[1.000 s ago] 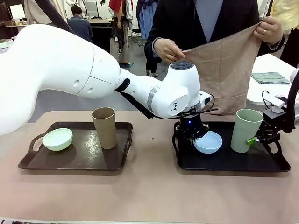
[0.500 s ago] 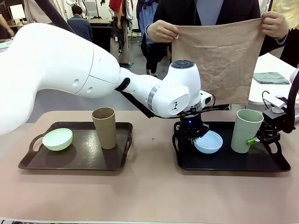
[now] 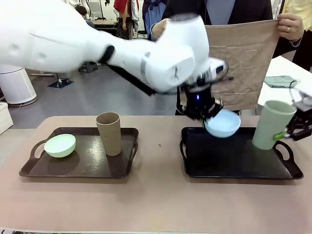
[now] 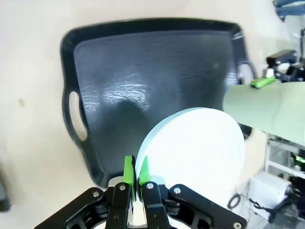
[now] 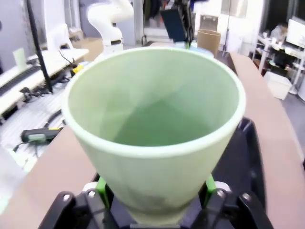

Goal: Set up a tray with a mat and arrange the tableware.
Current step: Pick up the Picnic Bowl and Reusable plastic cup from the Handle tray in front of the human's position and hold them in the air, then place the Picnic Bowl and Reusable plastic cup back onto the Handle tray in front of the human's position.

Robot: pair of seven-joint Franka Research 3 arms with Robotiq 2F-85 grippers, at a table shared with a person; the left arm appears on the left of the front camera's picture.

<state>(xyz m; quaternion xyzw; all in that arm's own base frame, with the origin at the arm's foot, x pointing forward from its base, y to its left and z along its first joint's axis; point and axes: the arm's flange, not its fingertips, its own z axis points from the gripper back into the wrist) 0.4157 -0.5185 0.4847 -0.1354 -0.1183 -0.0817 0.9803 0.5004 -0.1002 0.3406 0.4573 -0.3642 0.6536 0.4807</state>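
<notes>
The left arm (image 3: pixel 97 44) is reaching across the middle from the left, with its big white elbow high and the wrist bending down. The left gripper (image 4: pixel 135 169) is pointing down. Its jaws are pressing almost together, and the green pads (image 4: pixel 128 168) are pinching the rim of a light blue bowl (image 3: pixel 223 123), holding it tilted in the air. The right gripper (image 3: pixel 287 134) is staying at the right edge of the front view, turned sideways. Its jaws are standing wide, with one pad on each side of the lower part of a green cup (image 5: pixel 152 124), holding it tilted.
</notes>
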